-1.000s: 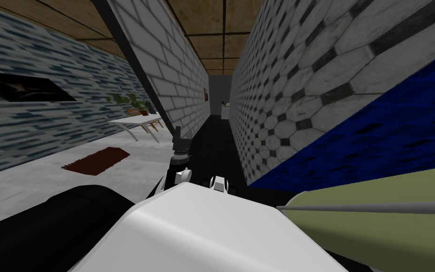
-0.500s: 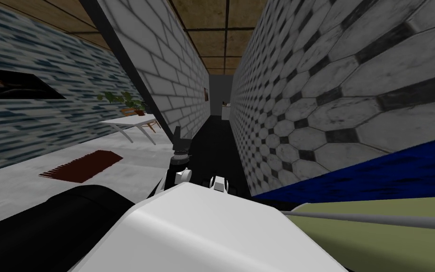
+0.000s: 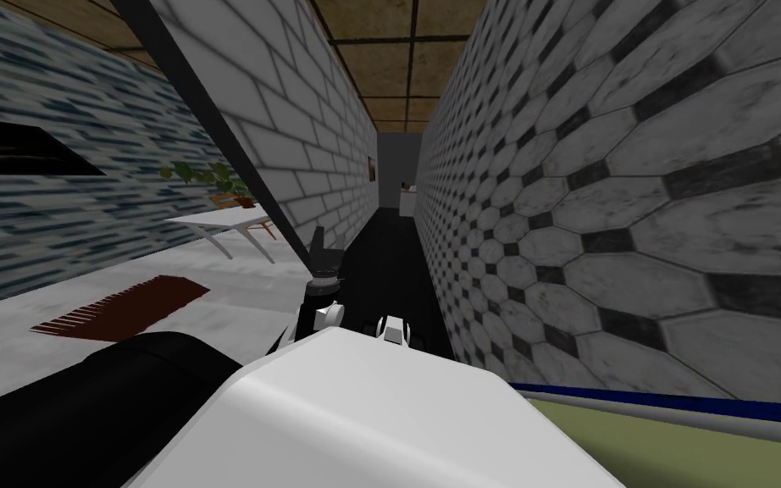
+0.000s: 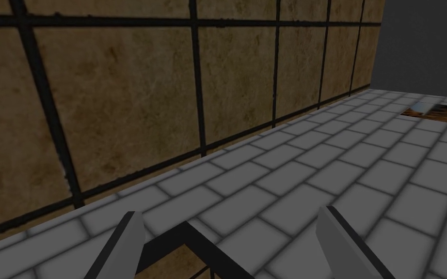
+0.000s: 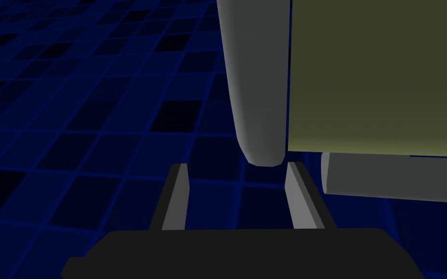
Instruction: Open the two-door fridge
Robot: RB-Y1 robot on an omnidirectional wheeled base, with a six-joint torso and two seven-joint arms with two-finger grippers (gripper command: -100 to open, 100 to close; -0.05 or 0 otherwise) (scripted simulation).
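Fridge (image 3: 685, 453) stands at the near right, its olive door (image 5: 377, 72) edged by a grey handle (image 5: 256, 72); a second handle (image 5: 397, 181) lies just beside that one's end. Right pincer (image 5: 237, 167) is open, with the handle's rounded end lined up between its fingers but touching neither. Left pincer (image 4: 230, 213) is open too, raised ahead and idle. I judge the door heavy, rigid and held by a seal, and the handle smooth and stiff. Best to grip further along the handle, squarely, and pull steadily.
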